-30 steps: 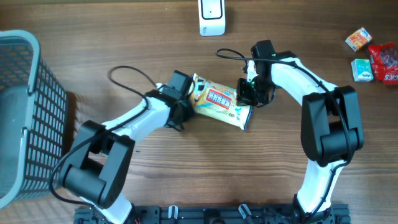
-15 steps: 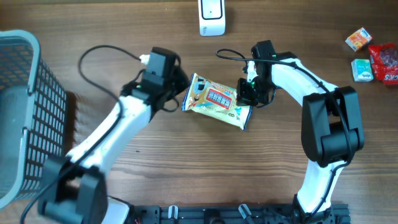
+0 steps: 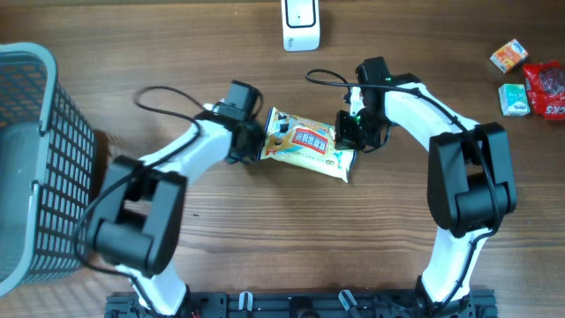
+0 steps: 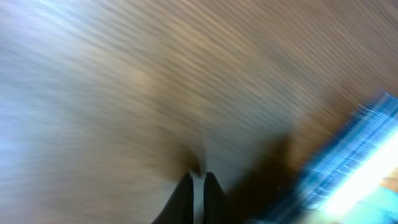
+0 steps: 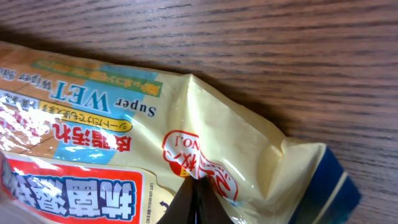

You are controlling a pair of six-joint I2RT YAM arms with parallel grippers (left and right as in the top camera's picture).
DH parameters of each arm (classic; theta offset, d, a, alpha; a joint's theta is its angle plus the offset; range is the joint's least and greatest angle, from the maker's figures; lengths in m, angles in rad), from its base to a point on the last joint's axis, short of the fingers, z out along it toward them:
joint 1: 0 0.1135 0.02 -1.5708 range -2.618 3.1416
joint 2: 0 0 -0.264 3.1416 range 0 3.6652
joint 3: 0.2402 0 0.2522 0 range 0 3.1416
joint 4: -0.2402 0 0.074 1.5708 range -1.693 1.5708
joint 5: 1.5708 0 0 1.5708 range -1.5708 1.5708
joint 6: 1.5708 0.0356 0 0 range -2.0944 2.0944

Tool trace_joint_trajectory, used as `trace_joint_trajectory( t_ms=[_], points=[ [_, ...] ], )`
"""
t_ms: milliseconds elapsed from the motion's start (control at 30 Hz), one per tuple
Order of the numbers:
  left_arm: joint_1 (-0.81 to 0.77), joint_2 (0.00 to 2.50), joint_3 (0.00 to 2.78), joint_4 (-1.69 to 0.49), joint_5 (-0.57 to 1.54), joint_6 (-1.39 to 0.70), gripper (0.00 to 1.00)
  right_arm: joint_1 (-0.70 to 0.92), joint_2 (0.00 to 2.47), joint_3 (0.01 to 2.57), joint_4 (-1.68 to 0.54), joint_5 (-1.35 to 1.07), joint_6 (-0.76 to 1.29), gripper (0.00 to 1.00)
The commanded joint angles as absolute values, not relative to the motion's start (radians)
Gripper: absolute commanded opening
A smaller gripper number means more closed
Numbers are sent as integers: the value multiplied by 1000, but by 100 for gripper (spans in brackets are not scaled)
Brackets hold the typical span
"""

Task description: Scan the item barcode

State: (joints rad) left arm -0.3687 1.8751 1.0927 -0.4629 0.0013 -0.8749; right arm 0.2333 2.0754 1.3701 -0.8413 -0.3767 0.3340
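- The wet-wipes packet (image 3: 309,145) lies printed face up on the wooden table (image 3: 300,238). It is just off centre toward 12 o'clock. Its long axis runs from 9 to 3 o'clock, with the right end dipping slightly toward 4.
- My left gripper (image 3: 255,146) sits at the packet's 9 o'clock end.
- The left wrist camera is badly blurred. I can still make out the two fingers clenched together with nothing between them, aimed at bare wood. The packet's blue edge is off at 4 o'clock in that view.
- My right gripper (image 3: 348,139) is over the packet's 3 o'clock end.
- On the right wrist camera the dark tips are pressed tight together. They touch the glossy yellow film beside a round red logo.
- I cannot tell whether any film is pinched between those tips.
- The white scanner (image 3: 300,23) stands at the 12 o'clock edge of the table, well apart from the packet.
- A grey mesh basket (image 3: 40,132) fills the 9 o'clock side.
- Out at 2 o'clock there is a small cluster: an orange box (image 3: 508,55), a green box (image 3: 514,98) and a red pack (image 3: 547,90).
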Motion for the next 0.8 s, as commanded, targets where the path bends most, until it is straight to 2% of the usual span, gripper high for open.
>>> trace_joint_trajectory(
  t_ms=[0, 100, 167, 300, 367, 400, 433, 467, 567, 633, 700, 767],
  points=[
    [-343, 1701, 1066, -544, -275, -871, 4, 226, 2159, 1332, -895, -72, 317, 4],
    [-350, 1556, 1066, -540, -230, -872, 4, 225, 2122, 1398, -983, -74, 318, 4],
    [-352, 1502, 1066, -501, -88, -872, 4, 225, 2060, 1451, -1032, -115, 316, 4],
    [-376, 1553, 1066, -431, 156, -873, 7, 228, 1959, 1495, -1000, -480, 232, 6],
    [-415, 1612, 1066, -417, 160, -877, 9, 234, 1958, 1493, -966, -656, 192, 22],
    [-432, 1641, 1066, -410, 161, -880, 12, 240, 1960, 1481, -940, -720, 171, 25],
    [-460, 1689, 1066, -398, 175, -880, 14, 253, 1960, 1453, -897, -765, 170, 22],
    [-475, 1722, 1066, -385, 201, -880, 15, 262, 1960, 1430, -867, -763, 203, 6],
    [-505, 1824, 1066, -303, 333, -880, 13, 293, 1960, 1328, -774, -763, 292, 4],
    [-511, 1889, 1066, -281, 350, -894, 10, 310, 1960, 1248, -734, -754, 301, 4],
    [-506, 1926, 1066, -326, 305, -894, 6, 306, 1960, 1198, -730, -651, 345, 4],
    [-501, 1929, 1066, -406, 157, -896, 4, 295, 1960, 1169, -739, -502, 394, 4]
  ],
)
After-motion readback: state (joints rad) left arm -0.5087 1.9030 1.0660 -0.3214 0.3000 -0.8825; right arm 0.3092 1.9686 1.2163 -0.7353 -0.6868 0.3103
